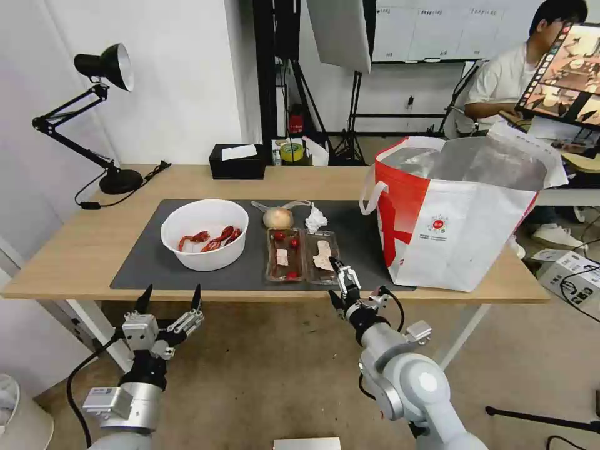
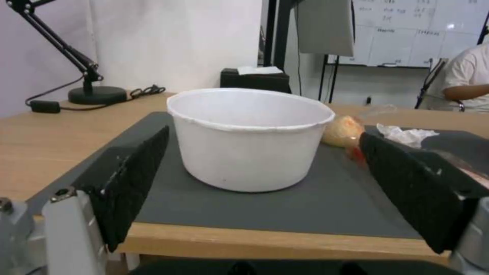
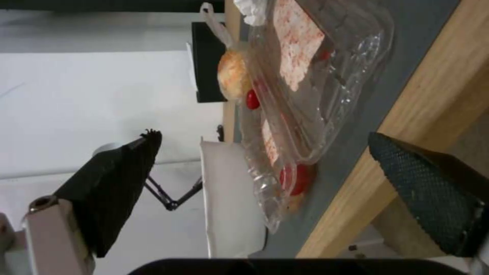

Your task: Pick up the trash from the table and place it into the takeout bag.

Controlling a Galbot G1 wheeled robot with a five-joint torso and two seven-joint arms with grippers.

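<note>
From my head view, my right gripper (image 1: 337,281) overlaps the near edge of the right clear tray (image 1: 322,255), hiding that corner. The takeout bag (image 1: 459,225) blocks the table (image 1: 75,250) edge behind it at centre right. The small round logo (image 1: 439,224) is too small to read. In my left wrist view, the bowl (image 2: 250,139) wall conceals its contents, and its rim partly hides the bagged ball (image 2: 342,131).

Silver-grey rounded arms, black cables; left pincer (image 1: 170,299), right pincer (image 1: 335,279): black textured fingers.
</note>
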